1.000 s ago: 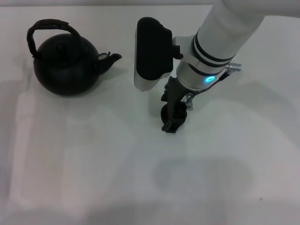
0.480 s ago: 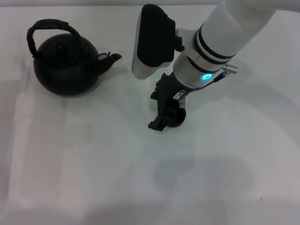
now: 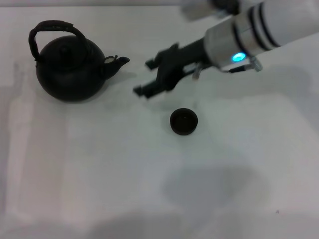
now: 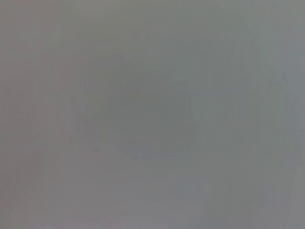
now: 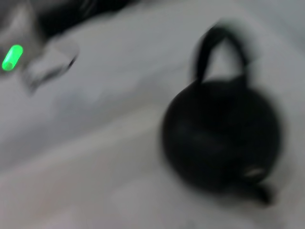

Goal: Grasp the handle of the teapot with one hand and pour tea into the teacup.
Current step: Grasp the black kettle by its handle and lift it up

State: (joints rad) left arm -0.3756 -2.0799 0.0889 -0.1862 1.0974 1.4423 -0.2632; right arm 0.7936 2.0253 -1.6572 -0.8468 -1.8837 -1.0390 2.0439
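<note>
The matte black teapot (image 3: 71,68) stands at the far left of the white table, its spout (image 3: 117,63) pointing right and its arched handle (image 3: 52,29) upright over the lid. The small dark teacup (image 3: 183,121) stands alone on the table, near the middle. My right gripper (image 3: 144,78) hovers open and empty between the spout and the teacup, above the table, its fingers pointing toward the teapot. The right wrist view shows the teapot (image 5: 221,133) and its handle (image 5: 221,47), blurred. My left gripper is out of the head view; the left wrist view shows only plain grey.
The white table (image 3: 99,174) extends around both objects, with its far edge at the top of the head view. My right arm (image 3: 259,35) reaches in from the upper right. A green light (image 5: 12,57) shows in the right wrist view.
My right gripper was down around the teacup; it has lifted off and swung up and left toward the teapot's spout. The teacup stays on the table. The teapot has not moved.
</note>
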